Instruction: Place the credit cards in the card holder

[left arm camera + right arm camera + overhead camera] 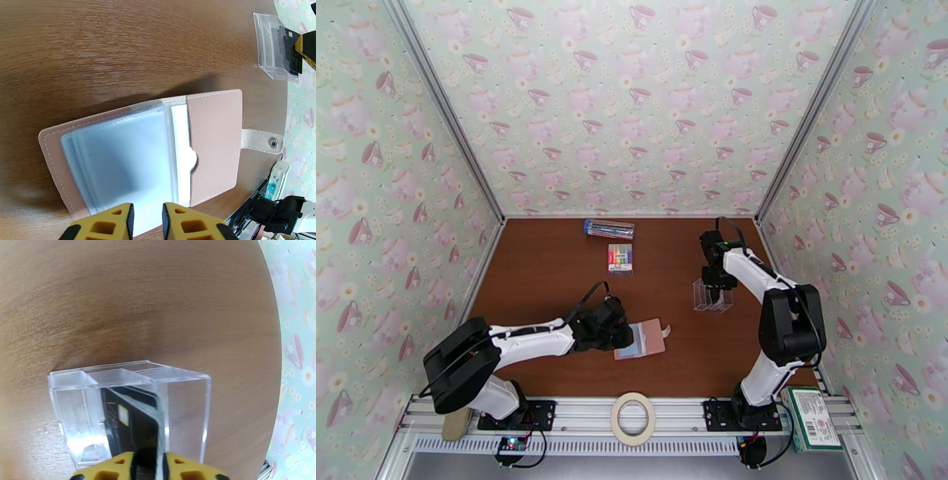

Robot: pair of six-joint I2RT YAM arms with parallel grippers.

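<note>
Left hand (620, 331) at the open card holder (644, 340), right hand (715, 296) over a clear stand (711, 298).

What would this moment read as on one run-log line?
right gripper: closed on credit cards in clear stand | left gripper: open over card holder edge | nothing inserted yet

Gripped credit cards (134, 421) possibly several, lower edges hidden
</note>
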